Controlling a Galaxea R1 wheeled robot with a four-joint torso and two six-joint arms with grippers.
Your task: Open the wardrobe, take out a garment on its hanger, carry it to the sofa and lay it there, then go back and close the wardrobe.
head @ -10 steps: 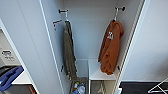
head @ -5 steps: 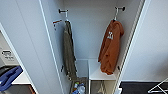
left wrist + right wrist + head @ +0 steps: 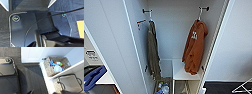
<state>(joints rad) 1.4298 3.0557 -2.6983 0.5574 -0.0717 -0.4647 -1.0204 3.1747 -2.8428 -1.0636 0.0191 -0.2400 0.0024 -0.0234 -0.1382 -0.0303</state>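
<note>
Inside the open wardrobe (image 3: 166, 30), the garment (image 3: 194, 48) hangs on its hanger (image 3: 199, 15).

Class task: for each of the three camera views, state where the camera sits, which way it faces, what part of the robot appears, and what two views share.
Head view: high on the robot, facing into the open wardrobe, orange garment and olive-green garment hanging.
Left wrist view: on the left arm, facing dark carpet; the robot's dark plate shows.
Right wrist view: on the right arm, facing down at a wicker basket; dark plate again.
Shared: the basket, head and right wrist.
</note>
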